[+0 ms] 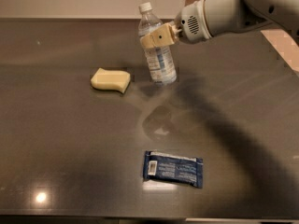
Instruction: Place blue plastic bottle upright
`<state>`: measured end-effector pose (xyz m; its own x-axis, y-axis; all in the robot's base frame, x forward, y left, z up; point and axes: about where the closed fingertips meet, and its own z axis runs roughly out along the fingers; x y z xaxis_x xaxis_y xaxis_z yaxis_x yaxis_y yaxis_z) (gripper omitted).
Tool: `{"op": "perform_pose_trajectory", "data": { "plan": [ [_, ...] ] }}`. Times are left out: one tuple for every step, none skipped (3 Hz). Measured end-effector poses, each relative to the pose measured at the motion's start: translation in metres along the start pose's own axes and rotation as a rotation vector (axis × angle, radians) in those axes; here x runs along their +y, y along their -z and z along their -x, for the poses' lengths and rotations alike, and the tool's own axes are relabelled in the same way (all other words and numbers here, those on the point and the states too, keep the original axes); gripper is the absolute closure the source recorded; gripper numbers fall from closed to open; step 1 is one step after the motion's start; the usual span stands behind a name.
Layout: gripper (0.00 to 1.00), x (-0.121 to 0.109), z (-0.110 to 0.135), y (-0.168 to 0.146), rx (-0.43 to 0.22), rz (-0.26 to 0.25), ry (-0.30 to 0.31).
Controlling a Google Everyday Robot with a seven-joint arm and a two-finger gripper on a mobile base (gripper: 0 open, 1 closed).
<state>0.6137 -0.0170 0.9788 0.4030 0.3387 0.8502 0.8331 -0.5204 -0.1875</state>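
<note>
Landmark: a pale yellow, kidney-shaped sponge (110, 80) lying on the dark grey stone-look table (56, 139).
Bottle: the blue plastic bottle (162, 65), a small clear water bottle with a white screw cap and a pale blue-white label, is just to the right of the sponge, apart from it. Its cap points up and it leans slightly, top toward the sponge.
Bottle base: low at the table surface. Whether it touches or hangs just above cannot be told.
Gripper: the beige two-finger gripper (157, 37) on the white arm reaches in from the right, above and right of the sponge, and is clamped across the bottle's shoulder below the cap.
Why held so: a grip high on the bottle leaves the base free to meet the table flat.
Bystander: a flat dark-blue snack wrapper (173, 168) lies nearer the camera, well apart from the sponge.
Stage: probably the final set-down. The lean needs straightening before letting go, or the bottle may topple.
</note>
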Motion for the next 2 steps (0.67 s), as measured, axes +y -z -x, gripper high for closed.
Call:
{"op": "perform_pose_trajectory", "data": {
  "plan": [
    [1.00,0.0001,0.0073,0.0034,0.052,-0.023,0.040],
    [1.00,-0.0008,0.0115,0.0090,0.113,-0.049,0.105]
  ]
}}
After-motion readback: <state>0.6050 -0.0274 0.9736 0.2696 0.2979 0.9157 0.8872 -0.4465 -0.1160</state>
